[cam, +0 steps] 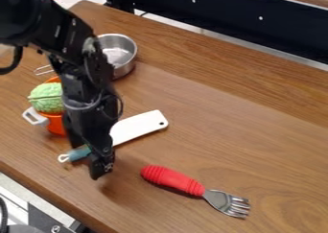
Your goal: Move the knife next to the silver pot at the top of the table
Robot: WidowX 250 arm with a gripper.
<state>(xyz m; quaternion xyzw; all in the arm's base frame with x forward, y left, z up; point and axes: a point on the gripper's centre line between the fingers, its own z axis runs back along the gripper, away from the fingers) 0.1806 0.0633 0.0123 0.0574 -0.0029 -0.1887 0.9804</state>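
Surface (256, 141): cut off at R; poss. knife skid if nudged.
Arm (78, 81): entered upper L, base o/o view; a low swing might've clipped the pots.
Silver pot (122, 59): top of surface, L part hidden behind arm; knock risk if knife came in too close.
Orange pot (56, 124): R side hidden; w/ too little lift, knife could've caught it.
Knife (137, 128): flat on surface nr arm, well short of silver pot; middle hidden. Off-centre hold by handle (80, 154) might've let blade droop or twist.
Gripper (101, 170): beside handle; can't tell how far open or if holding anything.
Green item (47, 98): in orange pot, partly hidden; bump might've tipped it out.
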